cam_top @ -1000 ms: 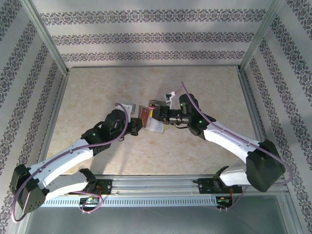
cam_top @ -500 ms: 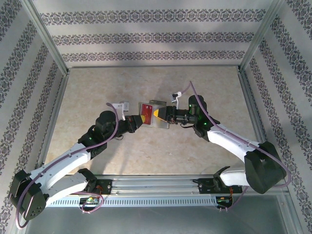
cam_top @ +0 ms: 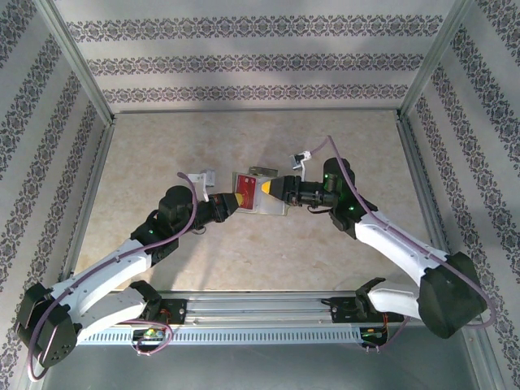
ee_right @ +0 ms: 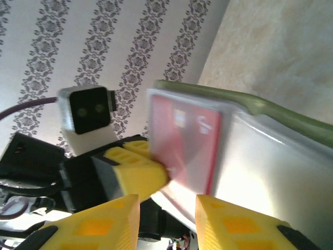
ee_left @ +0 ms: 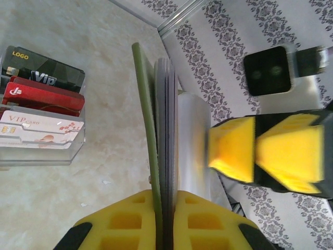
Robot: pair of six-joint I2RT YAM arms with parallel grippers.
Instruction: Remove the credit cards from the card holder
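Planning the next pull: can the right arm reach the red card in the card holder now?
Probably yes. The left gripper clamps the card holder by one edge, with the red card facing the right gripper, whose jaws stand apart just before it.

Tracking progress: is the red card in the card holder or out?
In. The red card lies sleeved inside the open card holder, its edges covered.
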